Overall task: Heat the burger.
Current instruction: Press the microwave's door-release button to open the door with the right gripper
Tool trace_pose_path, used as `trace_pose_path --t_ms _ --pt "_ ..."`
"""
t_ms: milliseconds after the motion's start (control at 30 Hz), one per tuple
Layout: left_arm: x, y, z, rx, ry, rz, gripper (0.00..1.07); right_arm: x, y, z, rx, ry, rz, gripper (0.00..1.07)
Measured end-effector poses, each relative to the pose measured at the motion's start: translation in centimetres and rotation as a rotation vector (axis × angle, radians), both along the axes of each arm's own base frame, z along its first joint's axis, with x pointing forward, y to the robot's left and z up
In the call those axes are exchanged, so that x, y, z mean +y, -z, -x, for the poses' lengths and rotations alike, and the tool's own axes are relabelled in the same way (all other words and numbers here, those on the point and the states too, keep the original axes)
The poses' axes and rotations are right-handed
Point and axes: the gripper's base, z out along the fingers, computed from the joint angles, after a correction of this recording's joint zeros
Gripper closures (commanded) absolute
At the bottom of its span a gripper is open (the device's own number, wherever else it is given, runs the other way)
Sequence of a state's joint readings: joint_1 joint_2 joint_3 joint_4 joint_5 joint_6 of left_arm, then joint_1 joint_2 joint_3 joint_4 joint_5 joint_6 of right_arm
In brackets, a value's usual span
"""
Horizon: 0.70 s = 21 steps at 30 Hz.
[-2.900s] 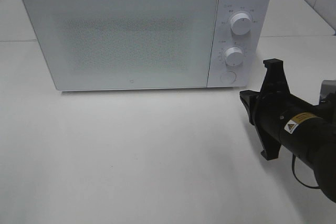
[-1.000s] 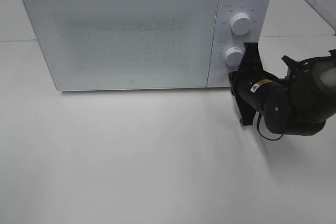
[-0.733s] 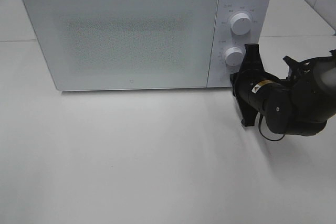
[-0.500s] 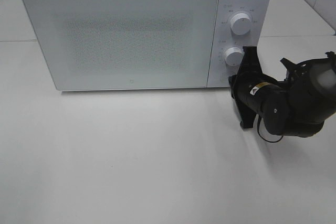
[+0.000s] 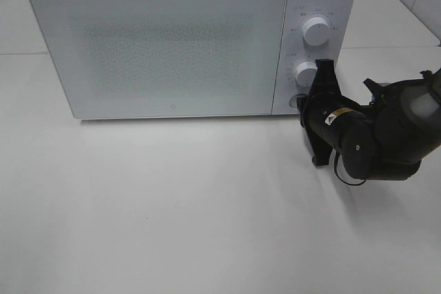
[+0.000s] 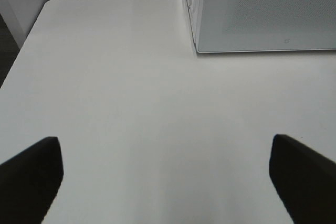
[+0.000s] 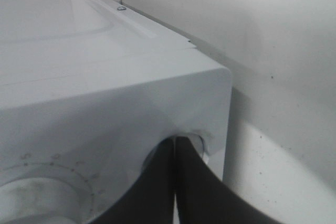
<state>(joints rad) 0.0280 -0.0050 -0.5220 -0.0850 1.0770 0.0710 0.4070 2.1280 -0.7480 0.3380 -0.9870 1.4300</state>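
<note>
White is nearly everywhere: a white microwave stands on a white table, with its door shut flush against the body. The door's window is a fine dotted mesh (nothing behind it can be made out). The burger shows in no view, and whether it lies inside the microwave cannot be told.

On the microwave's right-hand panel an upper knob sits above a lower knob. Under those, at the panel's bottom corner, is a round button. The right gripper reaches in from the table off the microwave's right front corner on a bulky black arm. Its fingers are clenched together on nothing. In the right wrist view they lie pressed side by side with only a thin seam between them. Their tips are at the recessed button and appear to touch it, and the ticked dial of the lower knob is just beside them.

The left gripper shows only in its own wrist view. Its two dark fingers are released and spread wide over bare table, holding nothing. It is well apart from the microwave, with the door's lower front corner ahead of it.
</note>
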Motion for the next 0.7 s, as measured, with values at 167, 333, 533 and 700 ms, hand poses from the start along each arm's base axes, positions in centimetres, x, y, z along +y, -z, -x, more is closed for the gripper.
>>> trace_pose_path --t_ms 167,333,533,700 --pt "0.00 0.00 0.00 0.000 0.000 0.000 0.07 0.17 -0.07 -0.18 -0.008 0.000 0.002 1.07" --pt "0.00 0.00 0.00 0.000 0.000 0.000 0.07 0.34 0.03 -0.40 -0.008 0.020 0.013 1.07" --pt "0.00 0.00 0.00 0.000 0.000 0.000 0.07 0.45 -0.02 -0.62 -0.003 0.036 0.039 1.07" --pt "0.00 0.00 0.00 0.000 0.000 0.000 0.07 0.58 -0.12 -0.93 0.007 0.048 0.061 1.07"
